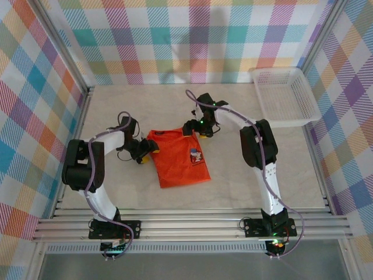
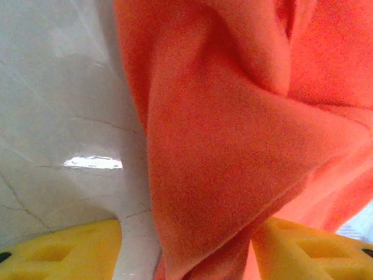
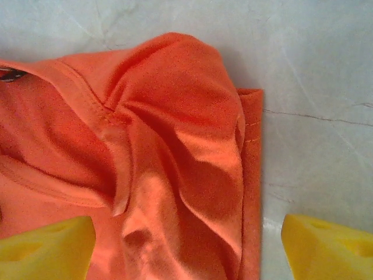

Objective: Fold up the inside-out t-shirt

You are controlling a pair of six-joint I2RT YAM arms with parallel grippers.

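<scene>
**Both claws spread at the shirt's far corners**

Plaid walls ring a pale marbled table (image 1: 245, 181), with a white mesh basket (image 1: 285, 93) in its far right corner. The orange t-shirt (image 1: 178, 158) lies flat near the table's middle, cartoon print (image 1: 196, 155) facing up. At the shirt's far left corner the left gripper (image 1: 145, 153) has its yellow fingers (image 2: 58, 251) apart, a raised fold of cloth between them, unpinched. At the far right corner the right gripper (image 1: 195, 129) hovers, fingers (image 3: 329, 245) wide apart over a rumpled hem, bare table beside it.
</scene>
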